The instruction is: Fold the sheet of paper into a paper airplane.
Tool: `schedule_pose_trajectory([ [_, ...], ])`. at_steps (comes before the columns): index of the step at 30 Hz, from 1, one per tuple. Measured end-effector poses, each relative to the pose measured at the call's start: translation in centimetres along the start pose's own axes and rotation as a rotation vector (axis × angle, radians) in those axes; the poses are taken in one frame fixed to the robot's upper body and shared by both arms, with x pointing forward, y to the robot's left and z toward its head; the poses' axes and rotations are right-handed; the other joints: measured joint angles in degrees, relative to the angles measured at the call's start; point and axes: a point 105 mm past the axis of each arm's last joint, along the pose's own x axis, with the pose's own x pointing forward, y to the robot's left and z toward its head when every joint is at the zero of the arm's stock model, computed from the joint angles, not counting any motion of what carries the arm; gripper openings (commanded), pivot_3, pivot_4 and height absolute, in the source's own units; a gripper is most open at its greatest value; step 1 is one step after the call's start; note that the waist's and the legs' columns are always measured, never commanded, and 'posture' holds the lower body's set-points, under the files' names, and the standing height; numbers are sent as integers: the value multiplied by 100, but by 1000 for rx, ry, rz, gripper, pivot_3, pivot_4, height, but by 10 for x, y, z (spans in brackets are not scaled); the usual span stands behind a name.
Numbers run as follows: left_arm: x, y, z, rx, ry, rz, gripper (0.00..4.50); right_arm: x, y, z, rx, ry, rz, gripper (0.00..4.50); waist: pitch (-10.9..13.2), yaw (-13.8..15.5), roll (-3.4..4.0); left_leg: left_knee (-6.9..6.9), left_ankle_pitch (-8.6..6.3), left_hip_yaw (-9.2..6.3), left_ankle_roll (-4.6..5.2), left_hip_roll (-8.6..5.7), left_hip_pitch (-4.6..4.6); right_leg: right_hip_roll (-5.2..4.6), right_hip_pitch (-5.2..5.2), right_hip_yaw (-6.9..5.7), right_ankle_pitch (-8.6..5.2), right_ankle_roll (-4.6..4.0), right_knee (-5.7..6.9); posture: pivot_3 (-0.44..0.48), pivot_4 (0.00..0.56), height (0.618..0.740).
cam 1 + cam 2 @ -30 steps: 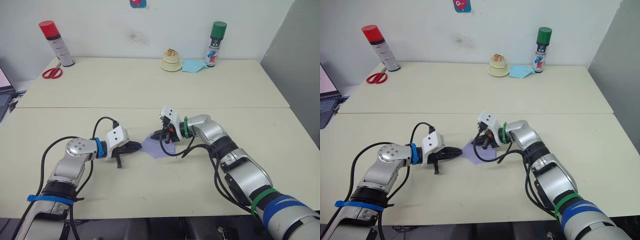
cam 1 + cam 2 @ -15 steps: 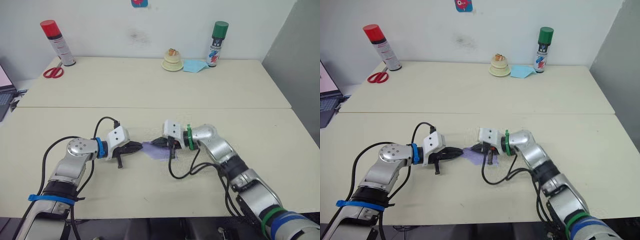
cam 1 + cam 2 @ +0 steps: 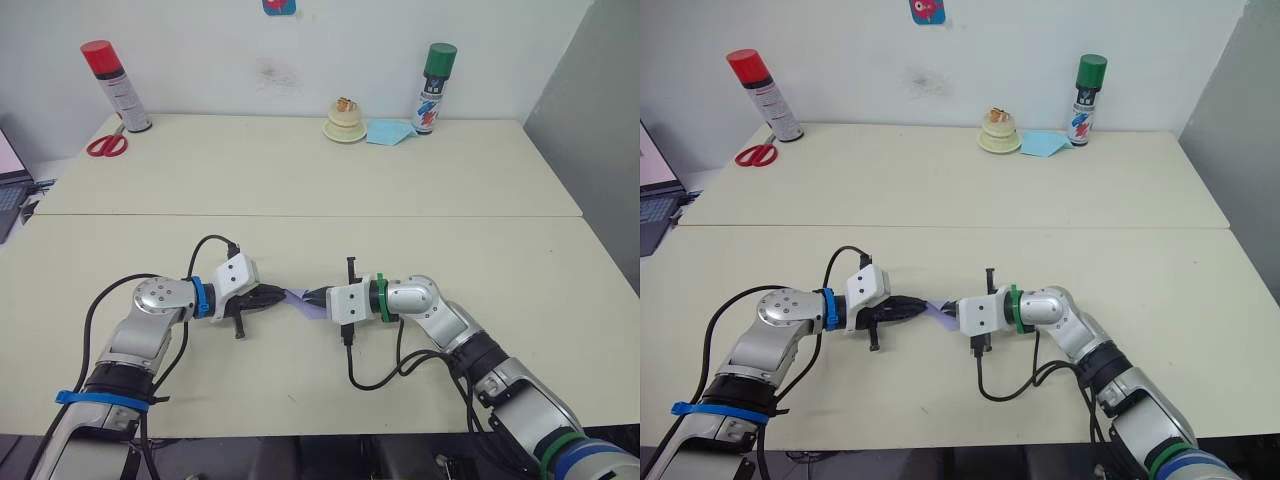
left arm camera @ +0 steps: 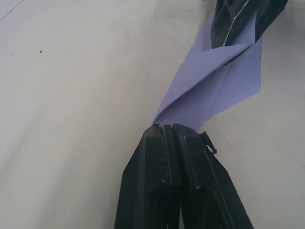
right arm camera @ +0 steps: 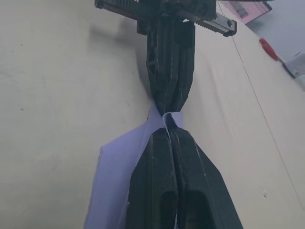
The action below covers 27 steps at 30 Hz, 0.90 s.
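from my seat i see the left gripper and the right gripper meeting nose to nose over the near table, tips almost touching. both are pinched tight on the folded lavender sheet of paper, which hangs stretched between them just above the tabletop. in the left wrist view the left fingers are pressed flat together on one pointed corner, and the paper fans out toward the other gripper. in the right wrist view the right fingers are clamped on the paper too, with the left gripper straight ahead. on the far table, scissors and a red-capped spray can sit at my left, a small cream dish, a blue cloth and a green-capped can further right.
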Motion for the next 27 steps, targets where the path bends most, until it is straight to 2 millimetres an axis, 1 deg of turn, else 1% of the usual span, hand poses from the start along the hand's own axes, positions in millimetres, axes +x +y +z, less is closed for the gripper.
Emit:
schedule_pose_trajectory([
  [10, -1, -3, -1, -7, 2, -7, 356, 0, 10, -4, -59, -9, -14, 24, 0, 0, 0, 2, 0, 1, 0, 1, 2, -2, 2, 2, 0, -1, 1, 0, 150, 737],
  [18, -2, -4, -1, -8, 5, -9, 356, 1, 14, -6, -82, -11, -23, 24, -1, -1, -1, 8, 0, 1, 0, 2, 4, -2, 5, 3, 0, -1, 2, 0, 150, 737],
  [27, -3, -6, -3, -10, 12, -13, 356, 2, 17, -10, -171, -13, -33, 24, -3, -2, -3, 11, 0, 1, 0, 3, 10, -2, 9, 5, 1, -1, 6, 0, 150, 737],
])
